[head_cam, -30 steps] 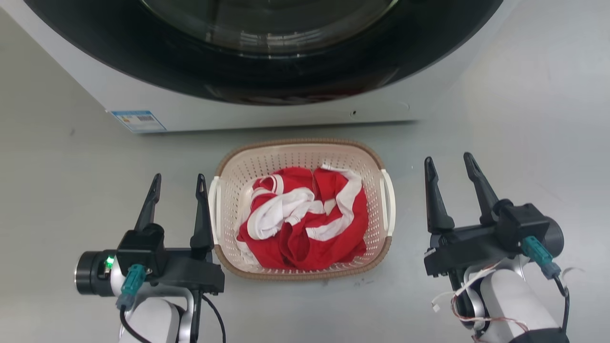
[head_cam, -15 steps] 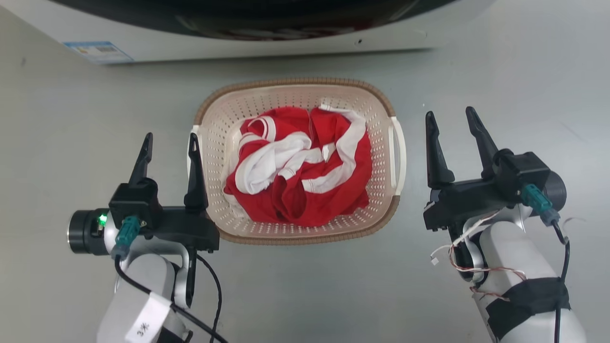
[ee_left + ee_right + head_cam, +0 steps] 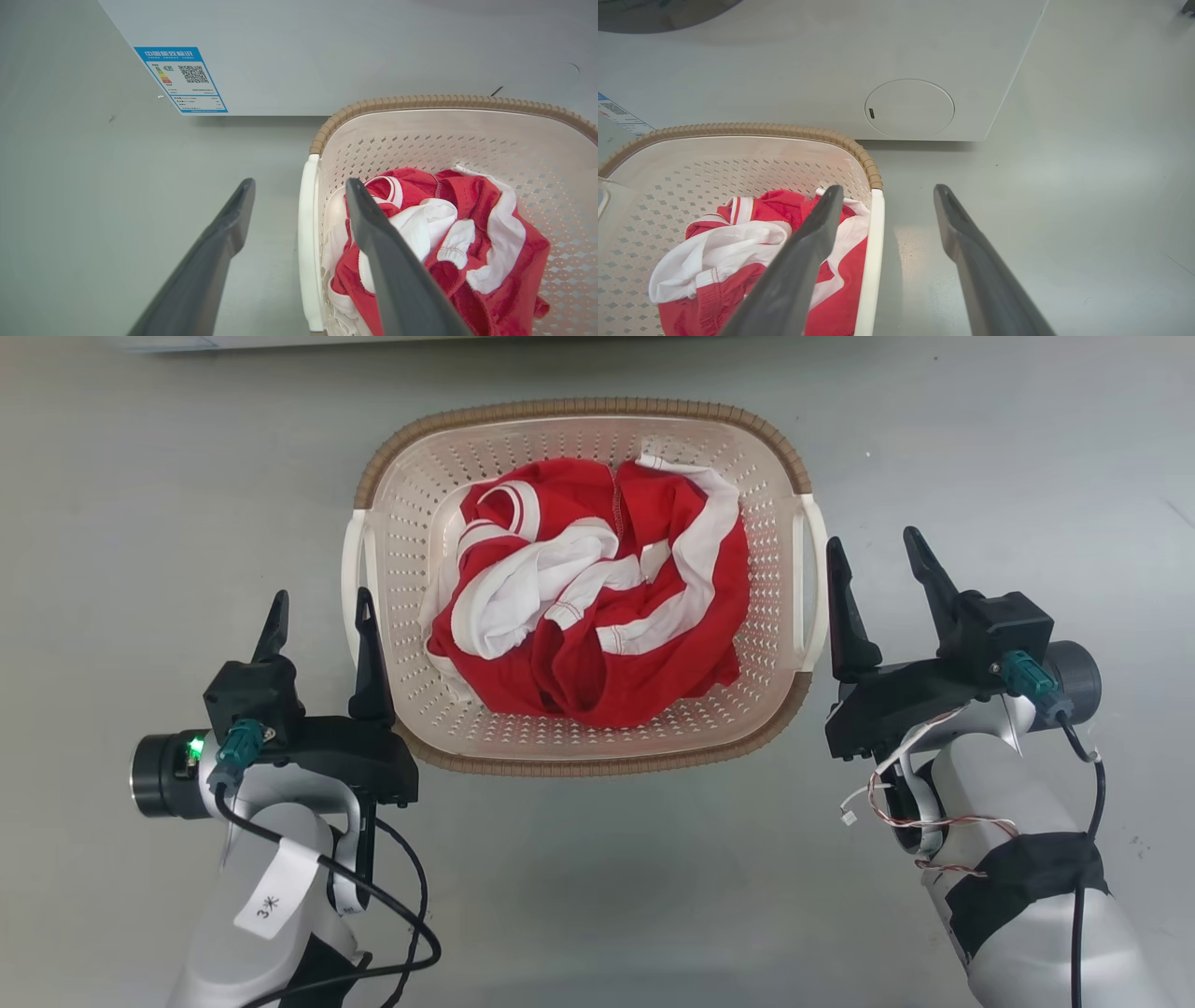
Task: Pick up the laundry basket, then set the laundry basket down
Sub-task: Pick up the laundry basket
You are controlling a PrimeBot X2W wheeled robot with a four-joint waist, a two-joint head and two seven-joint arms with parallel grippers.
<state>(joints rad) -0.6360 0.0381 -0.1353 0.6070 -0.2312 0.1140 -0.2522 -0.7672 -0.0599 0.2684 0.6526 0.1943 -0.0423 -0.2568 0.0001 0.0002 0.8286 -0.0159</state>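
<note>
The laundry basket (image 3: pixel 597 767) is cream and perforated, with a brown woven-look rim, and stands on the grey floor holding a red and white garment (image 3: pixel 588 607). My left gripper (image 3: pixel 319 605) is open beside the white left handle (image 3: pixel 350 569). In the left wrist view that handle (image 3: pixel 308 233) shows between my two fingers (image 3: pixel 300 186), the inner one over the basket's inside (image 3: pixel 444 100). My right gripper (image 3: pixel 871 543) is open just outside the right handle (image 3: pixel 820 579). In the right wrist view that handle (image 3: pixel 871 261) also lies between my fingers (image 3: pixel 888 190).
The washing machine's white front (image 3: pixel 327 46) stands close behind the basket, with a blue energy label (image 3: pixel 181 79) at its lower corner and a round cover (image 3: pixel 909 108). Bare grey floor (image 3: pixel 597 896) lies to both sides and in front of the basket.
The head camera has tipped down, so the washing machine has slid out of the top of the picture. The basket looks larger and both open grippers stand closer to its handles.
</note>
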